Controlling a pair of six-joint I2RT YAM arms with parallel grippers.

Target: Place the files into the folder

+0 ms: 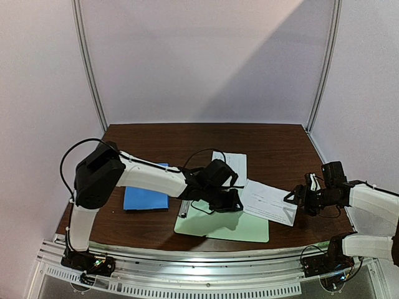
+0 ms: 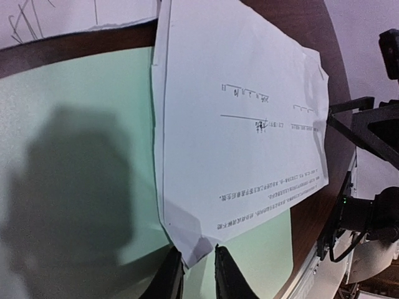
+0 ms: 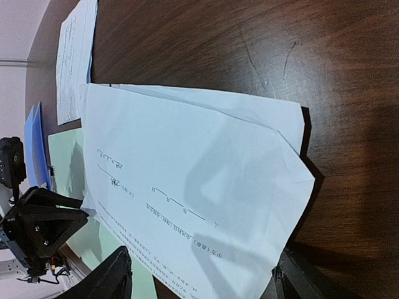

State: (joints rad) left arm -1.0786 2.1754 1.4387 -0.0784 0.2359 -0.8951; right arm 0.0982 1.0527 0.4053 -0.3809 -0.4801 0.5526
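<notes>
While your left end effector (image 2: 198, 254) pinches a file (image 2: 237, 124) right of the folder (image 1: 145, 198), the right end effector (image 3: 202, 265) released, you're mid-pickup; next carry it over there.

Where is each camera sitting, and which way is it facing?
Top external: above and behind, looking down on the table; both arms show.
Left wrist: on the left arm, facing the right arm across the sheet; own left gripper at bottom.
Right wrist: opposite, facing back across that sheet; own right gripper at bottom.
Wrist views share: sheet, green clipboard.
</notes>
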